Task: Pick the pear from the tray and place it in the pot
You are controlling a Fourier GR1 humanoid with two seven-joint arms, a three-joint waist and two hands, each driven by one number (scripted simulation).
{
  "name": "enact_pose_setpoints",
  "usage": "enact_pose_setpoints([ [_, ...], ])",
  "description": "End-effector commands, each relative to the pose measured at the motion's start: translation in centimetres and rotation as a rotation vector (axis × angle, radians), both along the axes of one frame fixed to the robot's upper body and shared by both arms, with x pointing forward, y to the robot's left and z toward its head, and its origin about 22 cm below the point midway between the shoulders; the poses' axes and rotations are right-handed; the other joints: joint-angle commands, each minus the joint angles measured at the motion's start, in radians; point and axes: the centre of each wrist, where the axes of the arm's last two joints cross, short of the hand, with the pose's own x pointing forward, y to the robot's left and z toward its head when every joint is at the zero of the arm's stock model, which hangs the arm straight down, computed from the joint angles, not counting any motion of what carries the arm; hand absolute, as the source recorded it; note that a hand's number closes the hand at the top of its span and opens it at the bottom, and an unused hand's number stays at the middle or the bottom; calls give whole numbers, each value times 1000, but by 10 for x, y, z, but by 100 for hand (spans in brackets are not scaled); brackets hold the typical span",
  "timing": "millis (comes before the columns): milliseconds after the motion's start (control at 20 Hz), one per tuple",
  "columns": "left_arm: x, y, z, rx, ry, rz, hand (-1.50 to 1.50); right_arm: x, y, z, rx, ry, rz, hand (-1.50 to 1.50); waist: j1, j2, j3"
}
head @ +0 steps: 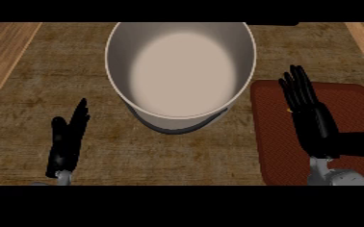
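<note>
Fingers [300,89] out straight and a bit spread on the right hand [316,125], flat over the red-brown tray [274,144] at the right, nothing visibly held. Left hand [65,142] parked at lower left, fingers up and relaxed, well apart from the big grey pot [238,48] sitting mid-way on the brown mat [199,158], just left of the tray. Can spot just a bit of the pear, the rest is hidden under that right hand
</note>
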Motion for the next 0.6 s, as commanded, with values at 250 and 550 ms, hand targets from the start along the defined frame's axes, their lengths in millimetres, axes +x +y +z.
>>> enact_pose_setpoints([
  [250, 19, 77, 45, 313, -117, 8, 0, 24, -50, 21, -395, 8, 311, 150, -3, -12, 3],
  [550, 27, 62, 43, 208, 32, 41, 0, 0, -81, -19, -706, -297, -213, -150, -39, -15, 4],
])
